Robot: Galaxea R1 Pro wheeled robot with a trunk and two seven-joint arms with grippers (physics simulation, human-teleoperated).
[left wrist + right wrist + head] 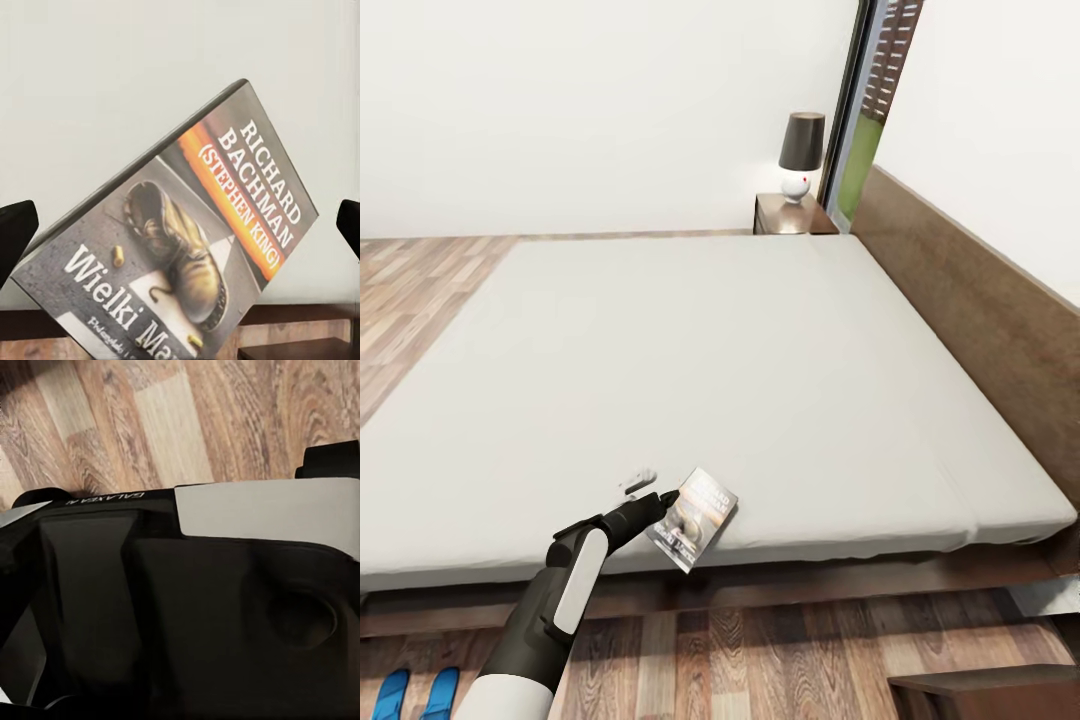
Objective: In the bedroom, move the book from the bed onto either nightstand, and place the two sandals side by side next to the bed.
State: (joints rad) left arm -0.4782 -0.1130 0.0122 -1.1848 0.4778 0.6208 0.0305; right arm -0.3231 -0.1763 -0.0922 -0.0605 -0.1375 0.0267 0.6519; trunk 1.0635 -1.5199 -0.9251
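Bedding first: one large low bed with pale grey-beige mattress and dark wooden frame, one dark-brown nightstand at its far corner. We see one thin grey paperback book tilted at the mattress's near edge, directly ahead of our left gripper, long axis slanting between its spread fingers. Two bright-blue sandals lie on the floor. We cannot tell the right gripper's state.

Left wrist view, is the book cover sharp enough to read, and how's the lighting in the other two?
Left wrist view: the book is sharp, its title lettering legible, evenly lit without glare. Head view: bright, flat light on the bed, soft shadow under its edge. Right wrist view: mostly dark, with the wood floor sharp.
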